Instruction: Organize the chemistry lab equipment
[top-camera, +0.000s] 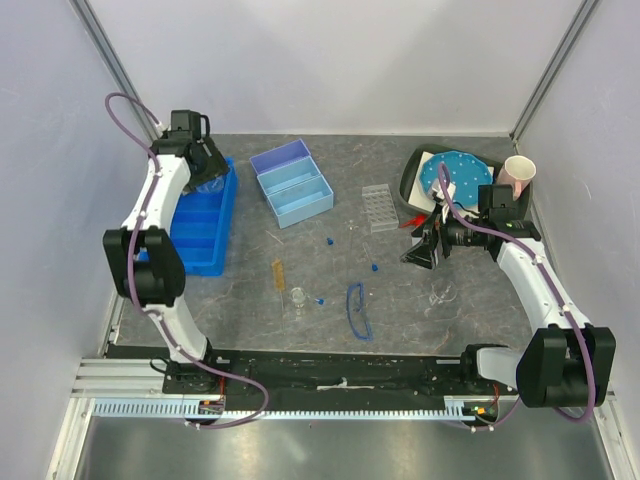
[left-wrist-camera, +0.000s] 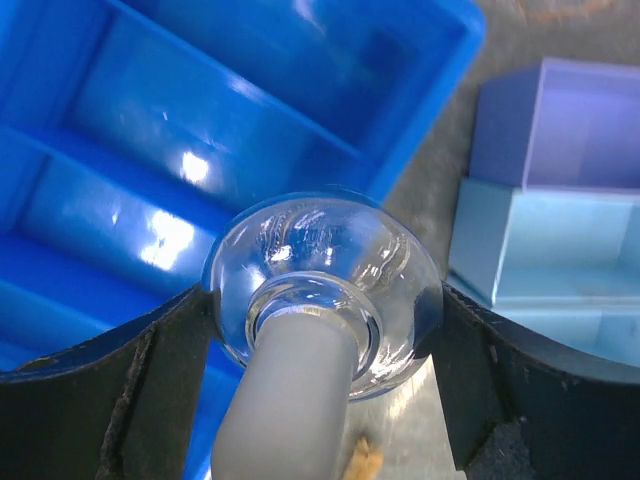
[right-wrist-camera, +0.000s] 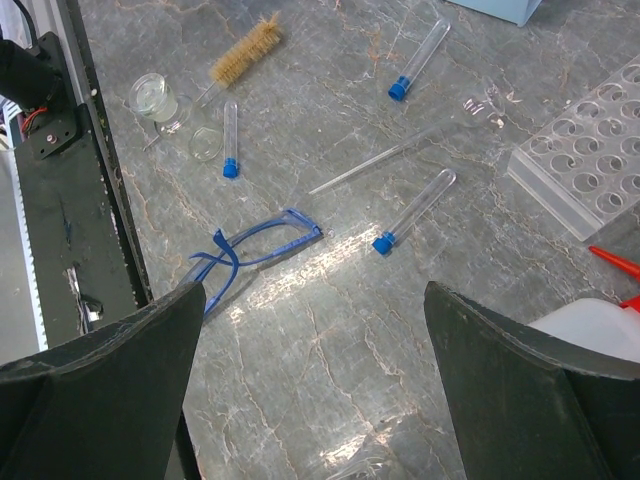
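My left gripper (left-wrist-camera: 325, 305) is shut on a round clear glass flask (left-wrist-camera: 322, 250), its grey neck pointing at the camera, held over the blue compartment bin (left-wrist-camera: 200, 120) at the table's back left (top-camera: 205, 225). My right gripper (right-wrist-camera: 315, 330) hangs open and empty above the table (top-camera: 421, 250). Below it lie blue-rimmed safety glasses (right-wrist-camera: 255, 250), three blue-capped clear tubes (right-wrist-camera: 415, 210) (right-wrist-camera: 418, 60) (right-wrist-camera: 230, 135), a thin glass pipette (right-wrist-camera: 400, 150), a small glass beaker (right-wrist-camera: 153, 97) and a brown bristle brush (right-wrist-camera: 245, 52). The white squeeze bottle (right-wrist-camera: 590, 325) with its red nozzle lies beside the right finger.
Two light blue boxes (top-camera: 292, 182) stand at the back centre, a clear tube rack (top-camera: 379, 207) to their right. A dark tray (top-camera: 412, 175) holding a dotted blue disc and a pink cup (top-camera: 518, 175) sit at the back right. Another clear flask (top-camera: 440, 293) lies near the right arm.
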